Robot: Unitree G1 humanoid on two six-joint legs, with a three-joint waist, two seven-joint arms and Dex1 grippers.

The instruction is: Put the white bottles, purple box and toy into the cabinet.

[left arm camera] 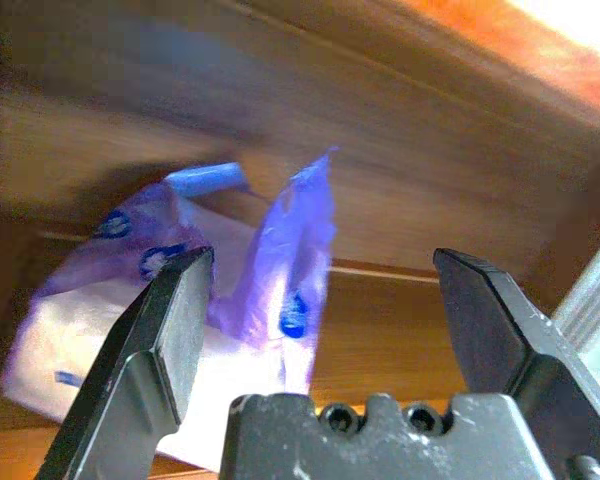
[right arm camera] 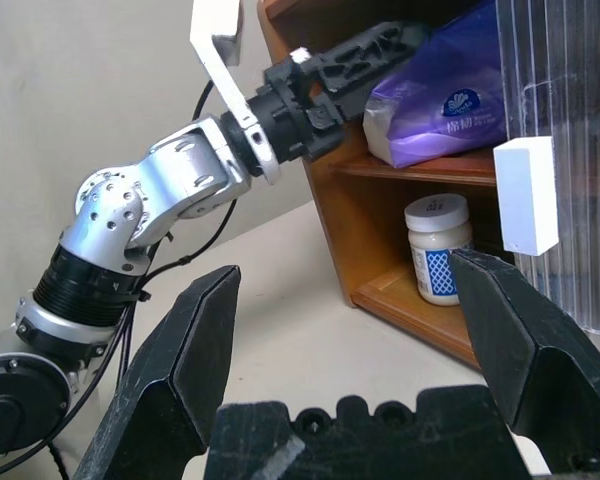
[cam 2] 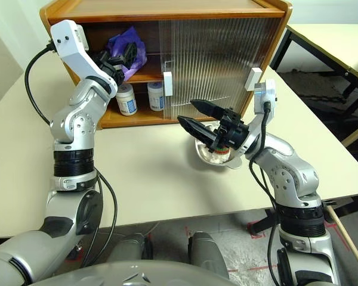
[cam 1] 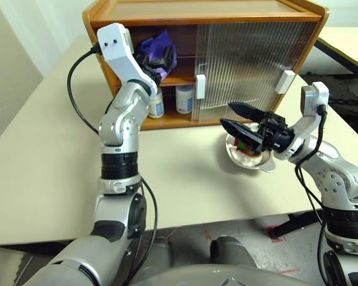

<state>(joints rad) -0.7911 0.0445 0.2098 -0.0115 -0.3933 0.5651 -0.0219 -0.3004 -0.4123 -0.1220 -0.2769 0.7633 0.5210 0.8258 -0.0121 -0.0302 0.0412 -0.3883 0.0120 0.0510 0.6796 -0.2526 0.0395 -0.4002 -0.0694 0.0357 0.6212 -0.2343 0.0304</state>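
Left eye view: we see the cabinet (cam 1: 259, 24) on the table (cam 1: 42, 161), its left side uncovered and its ribbed doors standing over the right.
Left claw (cam 1: 160, 58): we find it at the upper shelf, fingers spread wide, the left one in front of the purple box (cam 1: 159, 43) and the right one clear of it, not gripping it.
Purple box: it lies on the upper shelf, at the left end.
White bottles: both stand on the lower shelf; one bottle (cam 2: 126, 98) is beside our left arm, the other bottle (cam 2: 156, 95) just by the door's edge.
Right claw (cam 1: 234, 117): we hold it wide and empty above the steel bowl (cam 1: 267, 165).
Toy (cam 2: 219, 154): it sits in the bowl on the table, in front of the cabinet.
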